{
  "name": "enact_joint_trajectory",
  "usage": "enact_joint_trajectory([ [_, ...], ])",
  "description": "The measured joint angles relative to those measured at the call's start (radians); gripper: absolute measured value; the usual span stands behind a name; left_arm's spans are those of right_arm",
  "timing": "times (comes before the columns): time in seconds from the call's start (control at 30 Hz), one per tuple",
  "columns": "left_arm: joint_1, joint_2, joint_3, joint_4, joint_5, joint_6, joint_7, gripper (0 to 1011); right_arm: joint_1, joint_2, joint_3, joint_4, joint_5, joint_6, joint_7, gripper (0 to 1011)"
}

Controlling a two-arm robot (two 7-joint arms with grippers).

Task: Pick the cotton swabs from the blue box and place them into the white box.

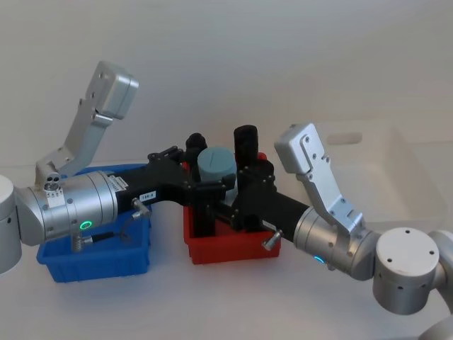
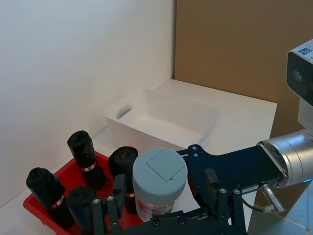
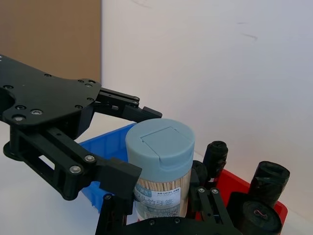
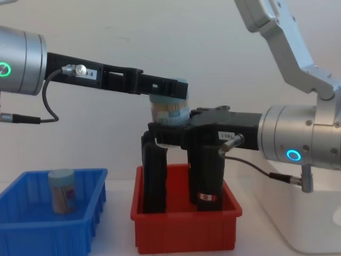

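1. Head view: my left tool (image 1: 202, 183) and my right tool (image 1: 230, 200) meet at one cotton swab jar (image 1: 216, 165). The jar is raised over the red bin (image 1: 226, 249), among the black cylinders (image 1: 245, 138). On the desk, the blue box (image 1: 95, 268) lies to the left and the white box (image 1: 400, 166) to the right.
2. Left wrist view: the fingers of my left tool flank the upper part of the cotton swab jar (image 2: 159, 183). Beyond it, the visible interior of the white box (image 2: 205, 128) is bare.
3. Right wrist view: the fingers of my right tool close against the lower body of the cotton swab jar (image 3: 161, 169), and my left tool is open around it at lid level. Only my right tool is clamped on this jar. It carries the weight.
4. Chest view: the cotton swab jar (image 4: 168, 109) hangs well above the red bin. A second jar (image 4: 62, 191) stands upright in the blue box (image 4: 53, 230).
5. Status, as a judgement: no jar is delivered. One is at the handover stage between the boxes, and one is not yet picked.
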Motion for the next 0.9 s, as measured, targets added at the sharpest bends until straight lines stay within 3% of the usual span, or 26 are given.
enact_joint_trajectory([
  [0.43, 0.0, 0.0, 0.0, 0.0, 0.0, 0.0, 0.0, 1004, -0.021, 0.026, 0.02, -0.034, 0.027, -0.006, -0.075, 626],
  [0.9, 0.0, 0.0, 0.0, 0.0, 0.0, 0.0, 0.0, 1004, -0.077, 0.101, 0.089, -0.091, 0.093, -0.015, -0.212, 626],
])
